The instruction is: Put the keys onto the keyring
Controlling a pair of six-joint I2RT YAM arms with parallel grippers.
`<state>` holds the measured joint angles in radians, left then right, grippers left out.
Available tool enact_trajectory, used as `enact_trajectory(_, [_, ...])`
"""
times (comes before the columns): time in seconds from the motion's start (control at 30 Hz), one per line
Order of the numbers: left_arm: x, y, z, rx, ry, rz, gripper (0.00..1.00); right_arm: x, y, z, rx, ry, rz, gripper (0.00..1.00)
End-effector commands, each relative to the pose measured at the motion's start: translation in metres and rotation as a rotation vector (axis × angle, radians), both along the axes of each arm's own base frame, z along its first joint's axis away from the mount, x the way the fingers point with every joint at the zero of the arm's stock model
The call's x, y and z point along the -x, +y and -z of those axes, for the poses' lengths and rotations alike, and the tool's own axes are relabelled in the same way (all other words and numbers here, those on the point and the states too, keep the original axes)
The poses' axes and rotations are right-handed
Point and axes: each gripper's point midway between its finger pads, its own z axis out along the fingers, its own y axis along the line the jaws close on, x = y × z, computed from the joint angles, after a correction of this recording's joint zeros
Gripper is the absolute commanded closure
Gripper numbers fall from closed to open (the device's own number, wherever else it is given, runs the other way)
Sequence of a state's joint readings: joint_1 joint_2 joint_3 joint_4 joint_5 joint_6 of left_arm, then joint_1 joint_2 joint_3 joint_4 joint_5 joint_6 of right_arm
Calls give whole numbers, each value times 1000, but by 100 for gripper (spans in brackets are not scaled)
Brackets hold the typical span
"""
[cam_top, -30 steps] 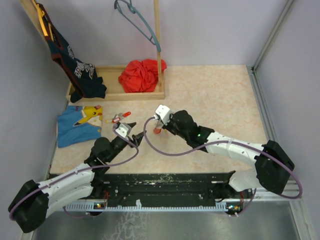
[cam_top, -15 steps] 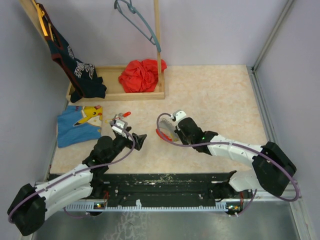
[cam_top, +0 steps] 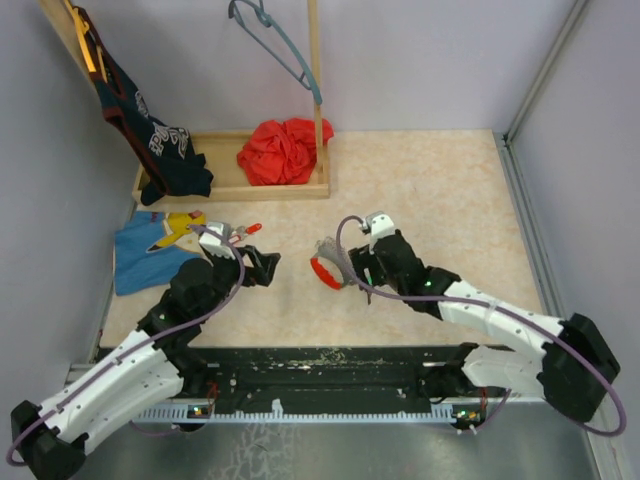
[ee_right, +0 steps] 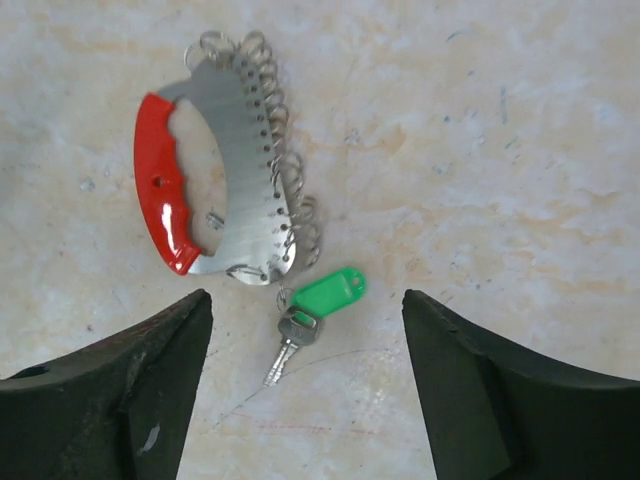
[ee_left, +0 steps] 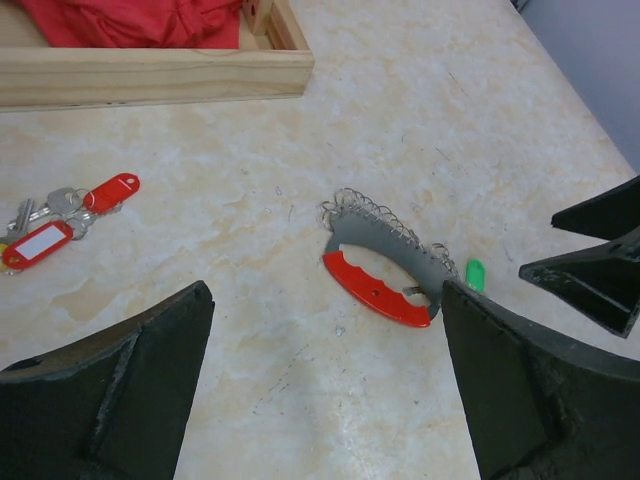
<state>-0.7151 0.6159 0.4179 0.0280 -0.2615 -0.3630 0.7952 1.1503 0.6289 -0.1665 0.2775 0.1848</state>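
Spread wide: left pincer [ee_left: 325, 310], right pincer [ee_right: 307, 305]. Keyring [ee_right: 240, 170] flat mid-worktop [ee_right: 500, 150], green key [ee_right: 325, 293] just beside, open room around.

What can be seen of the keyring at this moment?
The keyring is a flat, crescent-shaped plate of grey metal with a red grip along one long edge, a slot beside it, and small wire rings along the other. It lies flat on the table; a green-tagged key lies at one end.
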Motion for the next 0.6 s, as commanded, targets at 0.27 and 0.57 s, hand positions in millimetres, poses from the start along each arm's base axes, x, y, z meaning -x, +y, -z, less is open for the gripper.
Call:
enact_trajectory(0.27, [15, 34, -61, -5, -25, -83, 0, 5, -63, -134, -282, -451, 202, 17])
enact_trajectory(0.57, [24, 58, -87, -10, -141, -134, 0, 18, -83, -151, -380, -562, 235, 15])
